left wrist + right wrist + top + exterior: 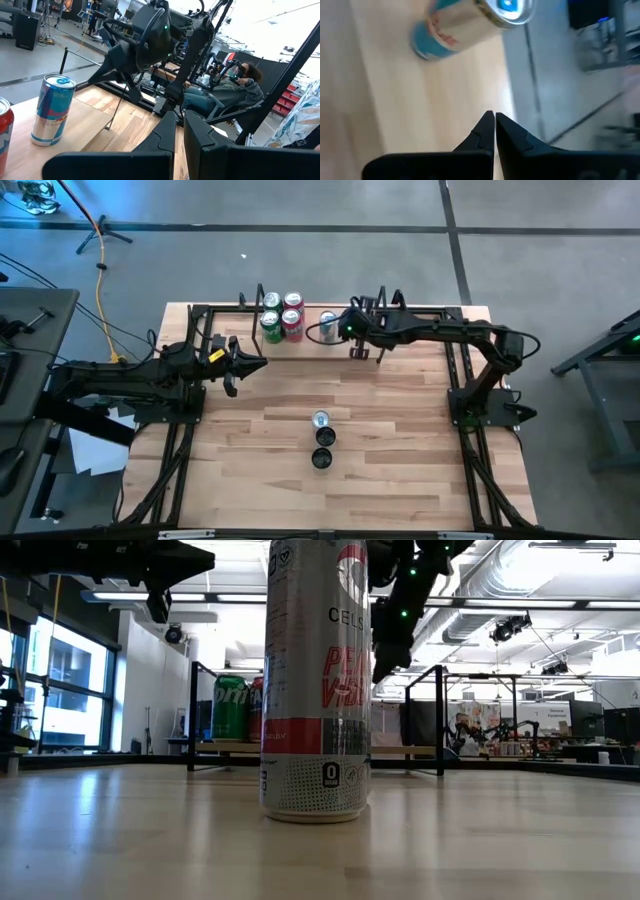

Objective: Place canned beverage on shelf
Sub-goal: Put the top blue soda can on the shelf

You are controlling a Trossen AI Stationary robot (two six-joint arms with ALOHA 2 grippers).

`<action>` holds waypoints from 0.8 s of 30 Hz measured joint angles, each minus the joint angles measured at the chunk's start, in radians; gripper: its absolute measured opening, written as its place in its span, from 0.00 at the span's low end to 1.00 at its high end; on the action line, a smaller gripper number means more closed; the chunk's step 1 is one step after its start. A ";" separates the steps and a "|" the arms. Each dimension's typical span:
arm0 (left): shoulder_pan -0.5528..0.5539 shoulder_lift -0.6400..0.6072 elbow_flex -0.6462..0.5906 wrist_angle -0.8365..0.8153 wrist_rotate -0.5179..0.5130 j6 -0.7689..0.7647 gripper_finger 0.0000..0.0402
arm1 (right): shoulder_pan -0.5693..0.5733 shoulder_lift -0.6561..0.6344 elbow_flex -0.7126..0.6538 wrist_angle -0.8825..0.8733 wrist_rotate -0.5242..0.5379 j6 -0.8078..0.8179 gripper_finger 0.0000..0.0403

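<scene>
While both claws are closed and empty, the right gripper (360,352) is held above the shelf (400,330), beside a blue can (328,326). Left gripper (240,370) is seen w/ nothing held. A tall can (320,421) stands mid-table.

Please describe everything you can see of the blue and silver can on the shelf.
The blue and silver can is a slim metal drink can with a silver top and pull tab. It stands upright on the pale wooden shelf, apart from the green and red cans. The shut right gripper is close by, not touching it.
</scene>
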 joint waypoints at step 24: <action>0.000 0.000 0.000 0.000 -0.009 0.001 0.00 | 0.046 0.031 -0.085 0.310 -0.111 0.063 0.00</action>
